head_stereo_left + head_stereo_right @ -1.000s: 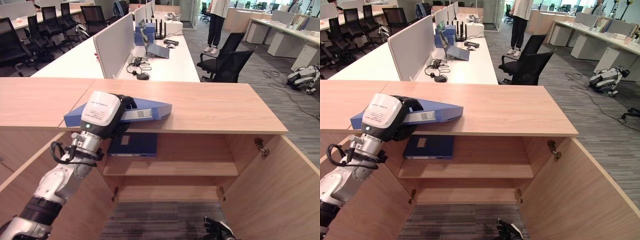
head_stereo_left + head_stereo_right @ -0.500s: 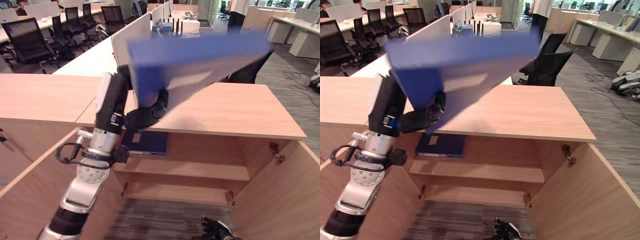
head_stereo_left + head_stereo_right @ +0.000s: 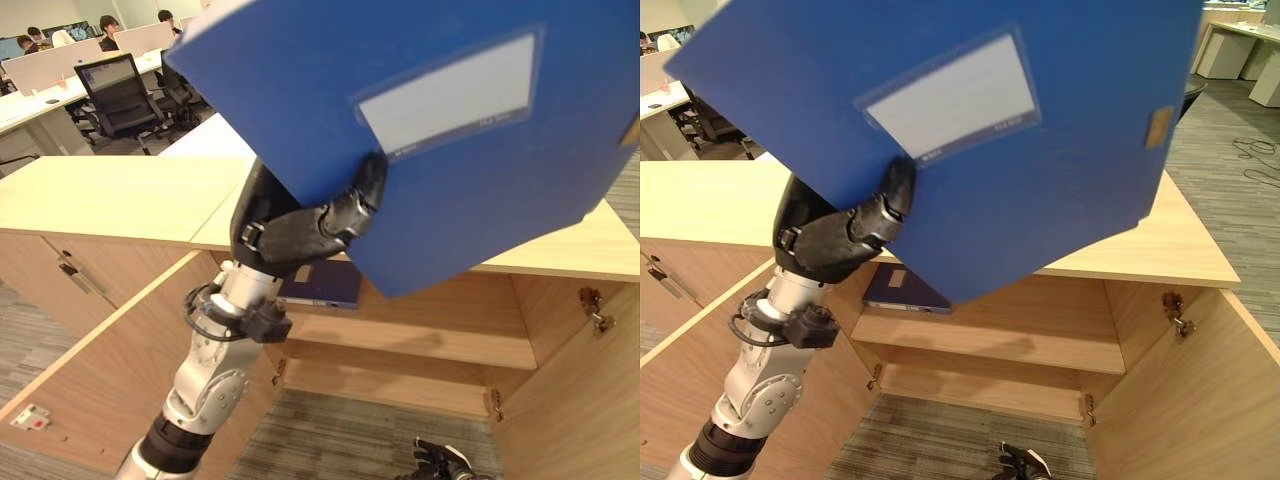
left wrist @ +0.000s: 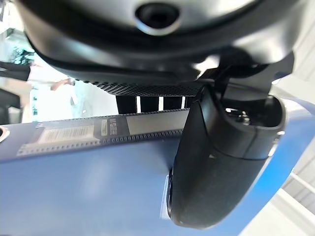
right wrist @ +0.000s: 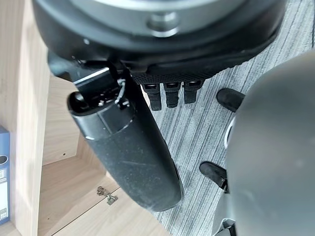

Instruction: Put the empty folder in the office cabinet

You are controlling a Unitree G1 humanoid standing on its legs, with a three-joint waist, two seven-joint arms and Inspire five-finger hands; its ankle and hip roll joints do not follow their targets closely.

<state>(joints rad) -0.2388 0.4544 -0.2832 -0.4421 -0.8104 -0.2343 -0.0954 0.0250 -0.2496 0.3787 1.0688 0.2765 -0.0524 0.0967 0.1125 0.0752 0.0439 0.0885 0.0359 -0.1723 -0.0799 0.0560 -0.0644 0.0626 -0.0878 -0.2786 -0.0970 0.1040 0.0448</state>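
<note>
A large blue folder (image 3: pixel 430 130) with a pale label pocket is held up high, close in front of the head camera and tilted. My left hand (image 3: pixel 300 225) is shut on its lower edge, and the thumb (image 4: pixel 221 157) presses on the blue cover (image 4: pixel 88 187). Below stands the open wooden office cabinet (image 3: pixel 420 345) with two shelves. A second blue folder (image 3: pixel 322 285) lies flat on the upper shelf at the left. My right hand (image 3: pixel 440 462) hangs low in front of the cabinet, near the carpet, with relaxed fingers (image 5: pixel 170 93) that hold nothing.
The cabinet's left door (image 3: pixel 100 350) and right door (image 3: pixel 590 400) stand open to both sides. The wooden cabinet top (image 3: pixel 110 195) runs off to the left. Behind it are desks and a black office chair (image 3: pixel 120 90), with people seated far back.
My left arm has lifted the blue folder off the cabinet top and swung it up towards the camera. The view has shifted too. The right hand stays low.
</note>
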